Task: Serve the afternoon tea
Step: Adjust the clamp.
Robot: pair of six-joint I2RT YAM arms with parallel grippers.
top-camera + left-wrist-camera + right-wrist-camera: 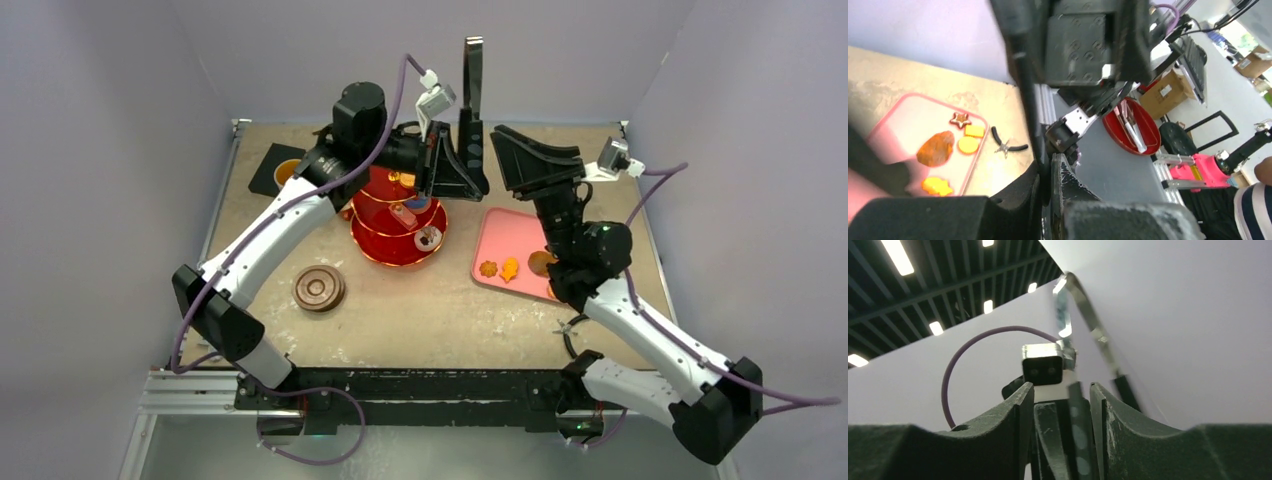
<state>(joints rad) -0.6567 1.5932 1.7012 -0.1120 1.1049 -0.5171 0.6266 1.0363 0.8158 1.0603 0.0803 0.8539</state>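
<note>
The red three-tier stand (400, 240) stands mid-table with small pastries (428, 237) on its tiers. More pastries (510, 268) lie on the pink tray (520, 225). A small copper cup (287, 170) sits on a black mat at the back left, and a brown saucer (319, 288) lies in front of the stand. Above the stand, my left gripper (468, 150) (1050, 162) is shut on one arm of the upright black tongs (473, 75) (1020, 85) (1088, 315). My right gripper (497, 140) (1060, 390) faces it across a gap. Its jaws stand apart with nothing between them.
Black-handled pliers (570, 330) (1008, 145) lie near the table's front right corner, beside the tray (908, 125). Grey walls close in the table at the back and on both sides. Both arms cross the air above the stand and tray.
</note>
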